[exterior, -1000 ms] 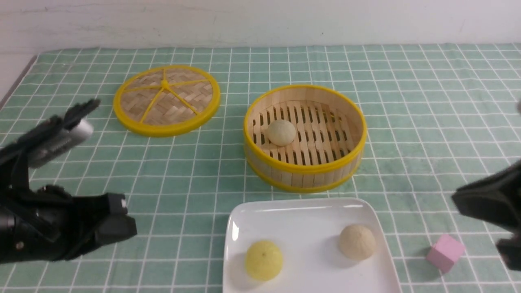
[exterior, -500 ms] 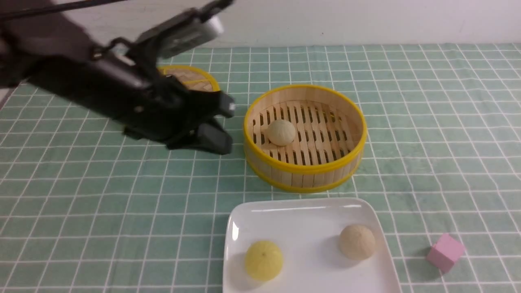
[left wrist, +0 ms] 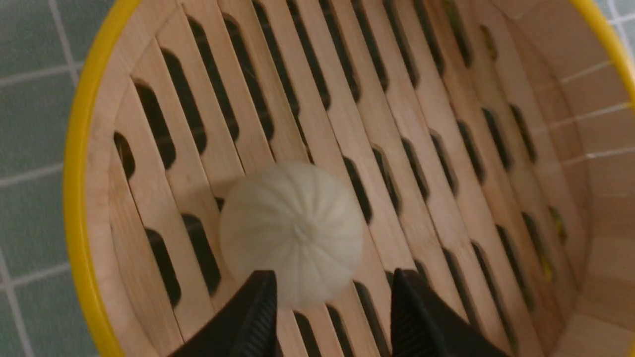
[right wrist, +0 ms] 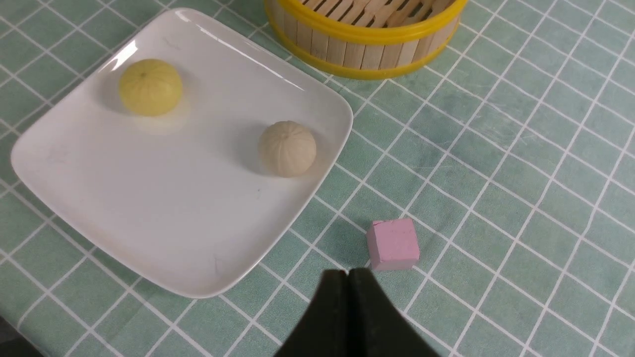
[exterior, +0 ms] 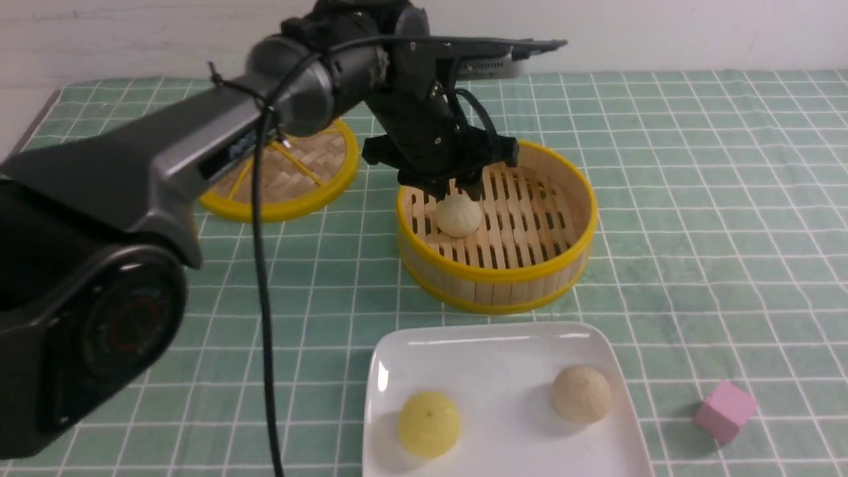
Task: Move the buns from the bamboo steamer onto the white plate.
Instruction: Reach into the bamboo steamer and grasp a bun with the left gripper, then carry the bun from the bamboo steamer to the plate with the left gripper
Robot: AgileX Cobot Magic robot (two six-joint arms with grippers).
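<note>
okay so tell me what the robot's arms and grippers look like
The left arm is dark grey and black with rounded joints and a loose black cable. Its gripper has black, tapering fingers. The right gripper has dark, pointed fingers too.

No text or numbers can be read anywhere.

- My front view looks forward and down from between my two arms, set back over the tabletop (exterior: 695, 232).
- My left wrist view looks down, very close, into the bamboo steamer (left wrist: 79, 173).
- My right wrist view looks down, farther off, over the white plate (right wrist: 188, 223).
- Front and right wrist views share plate and steamer; all three share the steamer.
</note>
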